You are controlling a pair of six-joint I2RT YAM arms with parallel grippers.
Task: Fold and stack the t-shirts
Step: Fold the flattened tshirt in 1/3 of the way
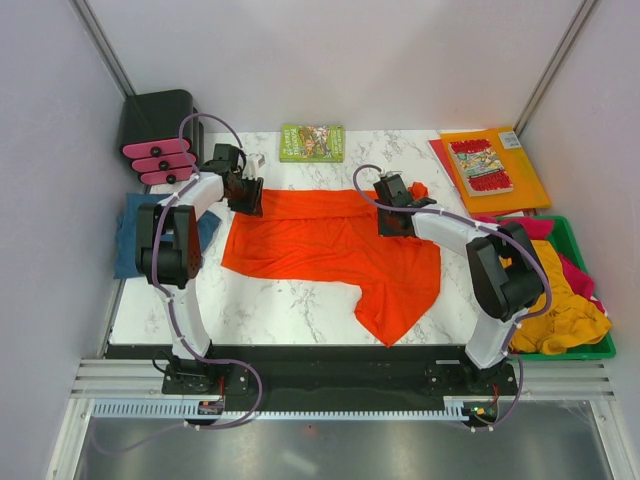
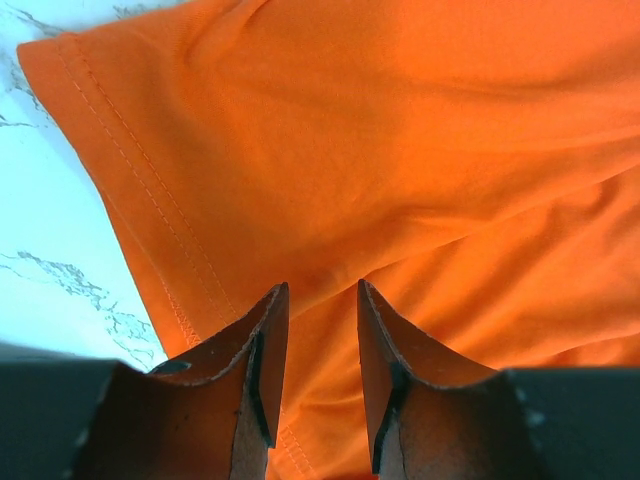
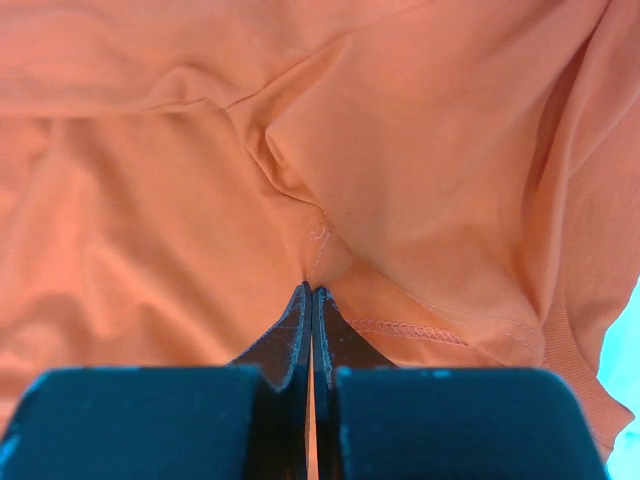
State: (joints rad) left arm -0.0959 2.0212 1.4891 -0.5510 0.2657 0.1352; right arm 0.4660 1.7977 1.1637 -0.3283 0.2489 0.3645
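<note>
Nearest to us, in the right wrist view, the right gripper has its two fingers pressed together on a small pucker of the orange-red t-shirt. The cloth creases away from the tips, and a stitched seam runs just to their right. In the left wrist view, the left gripper holds its two fingers apart. The shirt lies under and beyond them, its double-stitched hem passes beneath the left finger, and bare marble table shows to the left of that hem. From above, we see this one shirt spread flat between the two grippers. Most of it lies on the near side of the fingers, with the left pair at its far left corner and the right pair at its far right edge. To the near right of the right fingers stands one green bin, which holds one mustard-yellow t-shirt and one magenta-pink t-shirt. Left of the left fingers, partly behind that arm, lies one teal-blue t-shirt. We count four shirts, one of each colour. Beyond the fingers, between the two pairs, lies one green comic book. Beyond and to the right of the right pair sits one orange folder with a second comic on it.
</note>
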